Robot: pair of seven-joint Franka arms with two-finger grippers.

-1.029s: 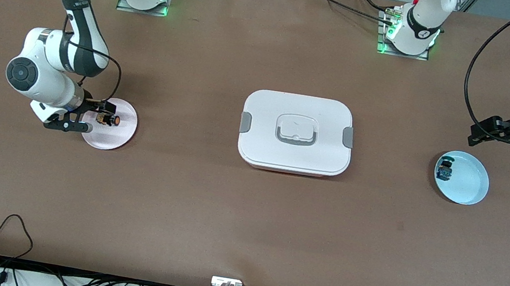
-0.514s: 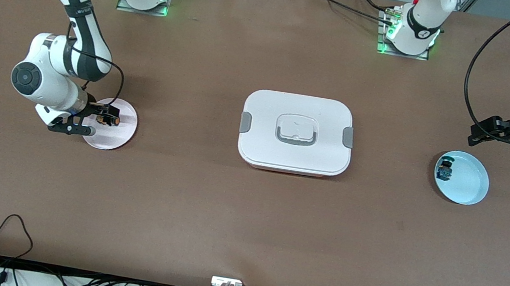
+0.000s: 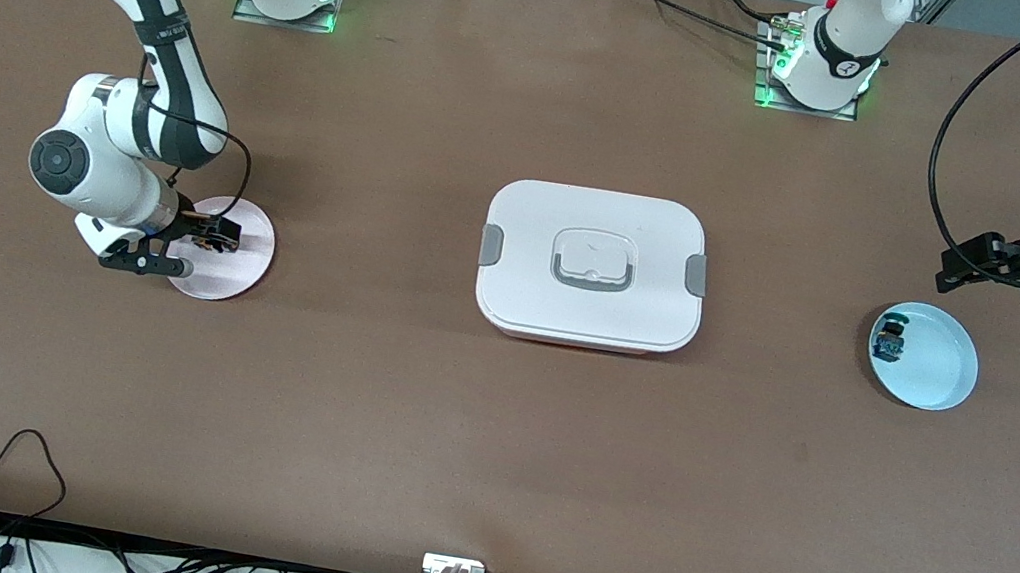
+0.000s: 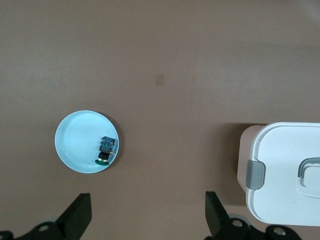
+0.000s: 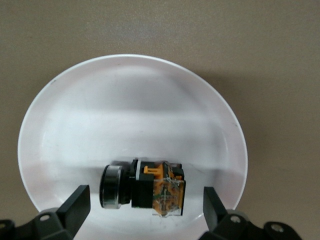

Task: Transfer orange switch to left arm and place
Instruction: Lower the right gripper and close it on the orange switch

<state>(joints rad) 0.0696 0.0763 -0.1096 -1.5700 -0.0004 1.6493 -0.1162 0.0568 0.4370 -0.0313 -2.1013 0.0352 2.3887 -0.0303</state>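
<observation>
The orange switch (image 5: 145, 190) lies on its side on a pale pink plate (image 5: 130, 100) at the right arm's end of the table. My right gripper (image 5: 145, 202) is low over the plate, open, one finger on each side of the switch, touching nothing. In the front view the gripper (image 3: 194, 247) covers most of the switch (image 3: 206, 233). The white box (image 3: 521, 278) stands at the table's middle. My left gripper (image 3: 966, 266) waits open and empty above the table at the left arm's end, beside a light blue plate (image 3: 942, 371).
The light blue plate (image 4: 75, 145) holds a small black switch with blue-green parts (image 4: 105, 150). The box's grey side clip (image 4: 255, 175) shows in the left wrist view. Cables and a small device lie along the table edge nearest the front camera (image 3: 452, 571).
My right gripper has come down and moved in over the pink plate, so the switch now lies between its open fingers. The left arm has not moved.
</observation>
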